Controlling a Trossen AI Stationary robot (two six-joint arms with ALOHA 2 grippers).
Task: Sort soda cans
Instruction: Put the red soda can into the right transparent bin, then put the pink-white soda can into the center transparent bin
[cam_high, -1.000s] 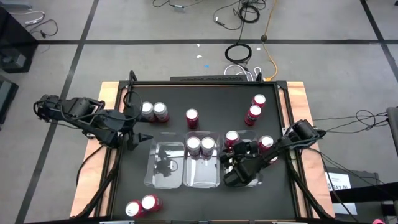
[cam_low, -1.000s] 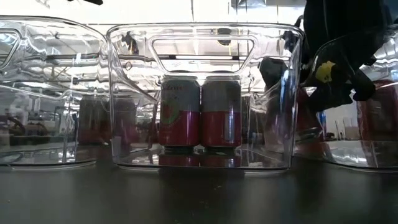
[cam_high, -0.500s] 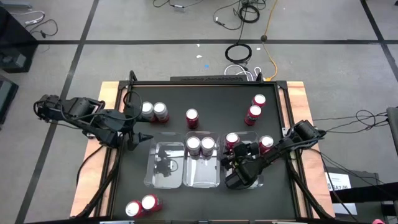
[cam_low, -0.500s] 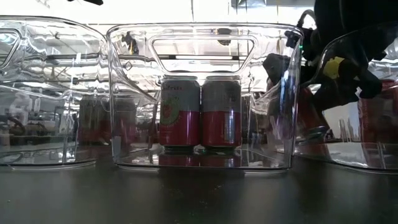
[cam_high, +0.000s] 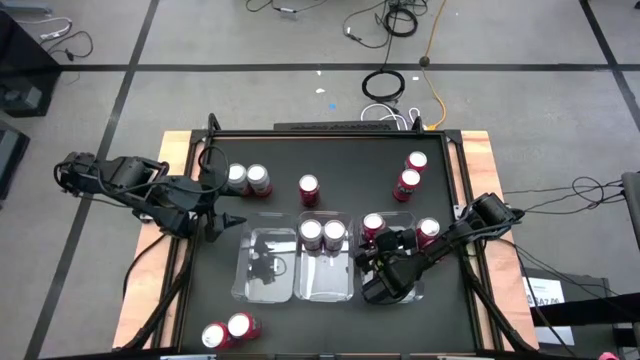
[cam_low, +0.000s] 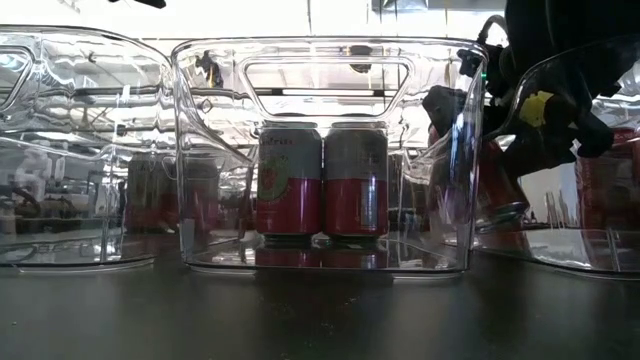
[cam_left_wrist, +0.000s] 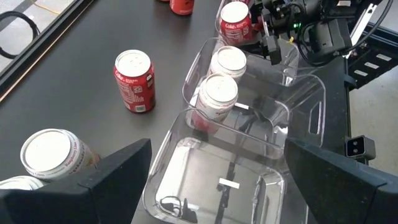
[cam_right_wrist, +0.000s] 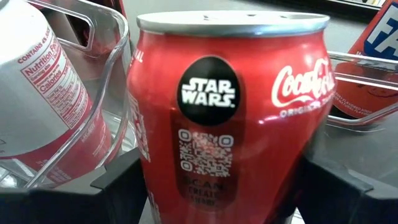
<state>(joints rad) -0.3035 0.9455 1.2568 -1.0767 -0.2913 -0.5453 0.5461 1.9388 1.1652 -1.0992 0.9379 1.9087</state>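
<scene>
Right gripper (cam_high: 383, 252) was found lowered into the right-hand clear tray (cam_high: 410, 292), its fingers set wide on either side of a red cola can (cam_right_wrist: 230, 106) that filled the right wrist view; whether the pads actually pressed the can could not be told from the pictures. Compared with a second before, the right arm had been shifted slightly within the tray and then brought to rest, with no difference seen over the last half second. The fingers had not been narrowed in that time. This was judged to mean either that the can had just been set down and release was finished, or that a grasp was about to be made; which of the two could not be settled.

The can was seen tilted, its long axis leaning, the silver top upward and the printed label turned toward the wrist camera. It was at the far end of the right tray, just beside the wall shared with the middle tray (cam_high: 326, 285), where two cans (cam_high: 322, 234) stood upright side by side, touching or nearly so.

Left gripper (cam_high: 232, 221) was held open and empty near the left edge of the surface (cam_high: 350, 165), close to the left tray (cam_high: 262, 268), which held no can. Other cans were left standing loose on the surface, a pair (cam_high: 247, 179) of them near that gripper.
</scene>
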